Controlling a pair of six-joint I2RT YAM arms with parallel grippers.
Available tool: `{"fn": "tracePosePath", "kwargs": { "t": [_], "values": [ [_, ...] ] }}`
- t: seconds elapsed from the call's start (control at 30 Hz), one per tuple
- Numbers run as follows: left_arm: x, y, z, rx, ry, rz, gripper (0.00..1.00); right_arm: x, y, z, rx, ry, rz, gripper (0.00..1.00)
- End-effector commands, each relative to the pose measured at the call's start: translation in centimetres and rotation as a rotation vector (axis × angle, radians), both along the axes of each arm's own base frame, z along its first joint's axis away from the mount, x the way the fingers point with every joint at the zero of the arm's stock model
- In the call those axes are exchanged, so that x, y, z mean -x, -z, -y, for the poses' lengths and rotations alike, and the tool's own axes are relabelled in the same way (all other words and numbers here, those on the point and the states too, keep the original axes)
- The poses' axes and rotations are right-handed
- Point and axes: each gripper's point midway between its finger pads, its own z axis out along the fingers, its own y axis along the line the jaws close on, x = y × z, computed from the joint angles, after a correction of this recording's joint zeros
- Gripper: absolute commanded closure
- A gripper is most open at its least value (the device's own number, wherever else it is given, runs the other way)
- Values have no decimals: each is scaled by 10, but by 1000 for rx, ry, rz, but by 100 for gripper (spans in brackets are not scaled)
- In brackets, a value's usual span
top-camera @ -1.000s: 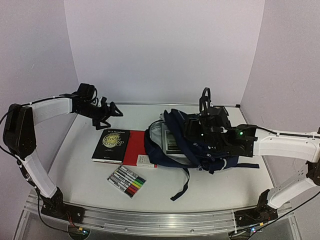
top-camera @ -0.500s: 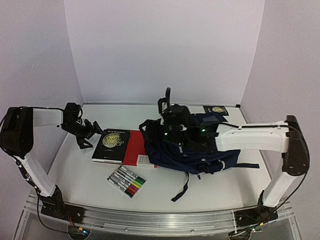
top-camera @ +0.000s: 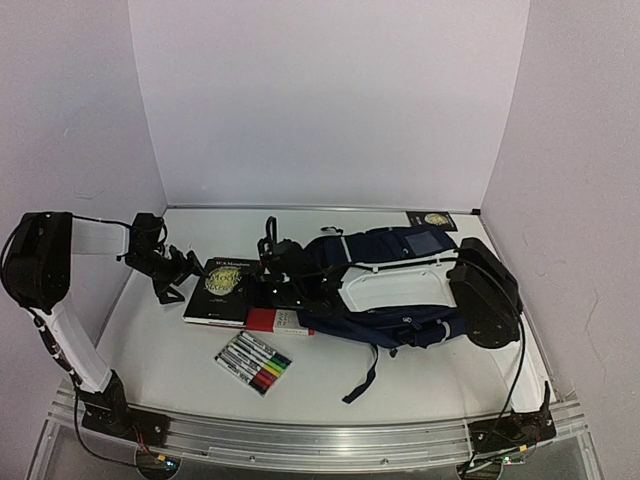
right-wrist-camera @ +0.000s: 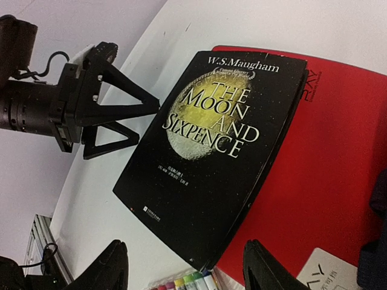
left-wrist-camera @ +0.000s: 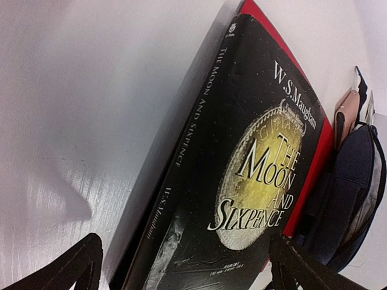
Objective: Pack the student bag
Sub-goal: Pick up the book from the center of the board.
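Observation:
The student bag (top-camera: 405,245), a navy backpack with white piping, lies on its side right of centre, and its edge shows in the left wrist view (left-wrist-camera: 354,193). Left of it a black book, "The Moon and Sixpence" (top-camera: 226,284) (left-wrist-camera: 242,181) (right-wrist-camera: 221,145), rests on a red book (top-camera: 272,320) (right-wrist-camera: 344,163). My left gripper (top-camera: 182,277) (left-wrist-camera: 187,272) (right-wrist-camera: 130,118) stands open at the black book's left edge, a finger on either side of its near corner. My right gripper (top-camera: 266,280) (right-wrist-camera: 188,269) reaches over the bag and hovers open above the books, holding nothing.
A clear pack of coloured markers (top-camera: 254,362) (right-wrist-camera: 187,283) lies in front of the books. A small dark booklet with a gold emblem (top-camera: 432,220) sits at the back right. A bag strap (top-camera: 362,378) trails toward the front edge. Walls close in on three sides.
My right arm has swung left from above the bag to above the books. My left gripper has dropped from the back left down to the black book's left edge.

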Motion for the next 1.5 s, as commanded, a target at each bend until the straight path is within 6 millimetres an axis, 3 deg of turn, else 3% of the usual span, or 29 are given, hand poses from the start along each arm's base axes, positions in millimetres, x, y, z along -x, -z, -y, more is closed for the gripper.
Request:
{"fn": "tracePosePath", "kwargs": {
  "t": [0.0, 0.37, 0.63, 0.83, 1.27, 1.47],
  "values": [
    [-8, 1, 4, 20, 20, 36, 8, -10, 11, -23, -45, -33, -12, 38],
    [-2, 17, 14, 87, 39, -5, 19, -15, 50, -44, -24, -85, -19, 39],
    [6, 23, 14, 89, 37, -26, 24, -13, 59, -66, -44, -165, -2, 42],
    [13, 4, 10, 71, 26, 4, 32, -14, 65, -73, -55, -184, -2, 43],
    [19, -54, 32, 277, 11, 162, 44, -10, 62, -76, -75, -224, -13, 44],
    [17, -56, 31, 280, -7, 178, 64, -3, 45, -79, -124, -267, -4, 44]
  ]
}}
